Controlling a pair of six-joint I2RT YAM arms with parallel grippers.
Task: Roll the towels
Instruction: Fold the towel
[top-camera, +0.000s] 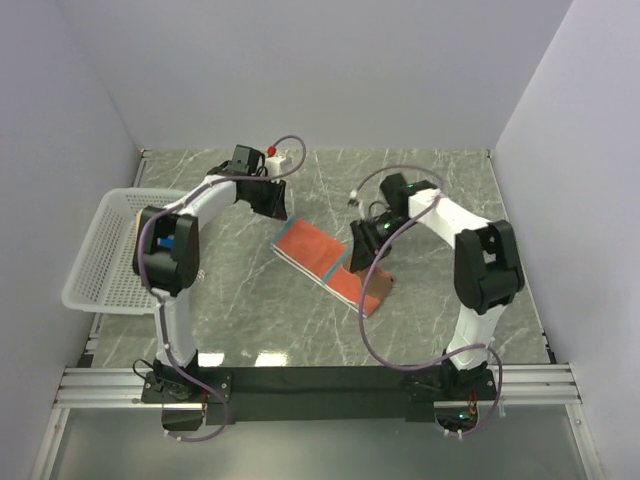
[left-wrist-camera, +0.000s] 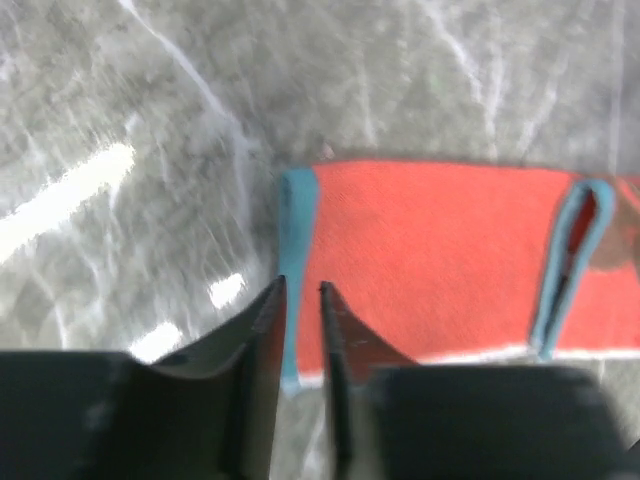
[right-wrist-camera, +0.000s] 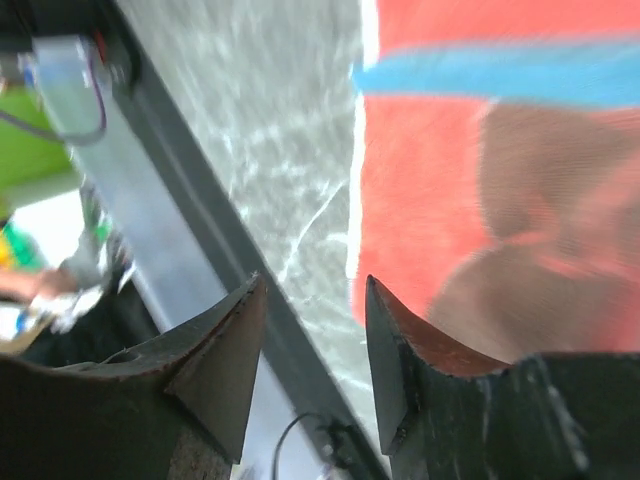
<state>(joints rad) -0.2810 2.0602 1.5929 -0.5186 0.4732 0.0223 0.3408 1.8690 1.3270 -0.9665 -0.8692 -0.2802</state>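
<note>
One rust-orange towel (top-camera: 318, 254) with teal edging lies folded in a long strip, running diagonally across the marble table (top-camera: 430, 180). Its near right end (top-camera: 378, 290) has a brown pattern. My left gripper (top-camera: 272, 203) hovers over the strip's far left end. In the left wrist view the left gripper (left-wrist-camera: 300, 290) has its jaws a narrow gap apart over the towel's (left-wrist-camera: 430, 260) teal hem (left-wrist-camera: 296, 215), with nothing between them. My right gripper (top-camera: 360, 255) is over the strip's right part. In the right wrist view the right gripper (right-wrist-camera: 312, 285) is open and empty beside the towel (right-wrist-camera: 420, 200).
A white lattice basket (top-camera: 100, 250) stands at the table's left edge, partly overhanging it. Grey walls close in the left, back and right. A metal rail (top-camera: 320, 385) carrying both arm bases runs along the near edge.
</note>
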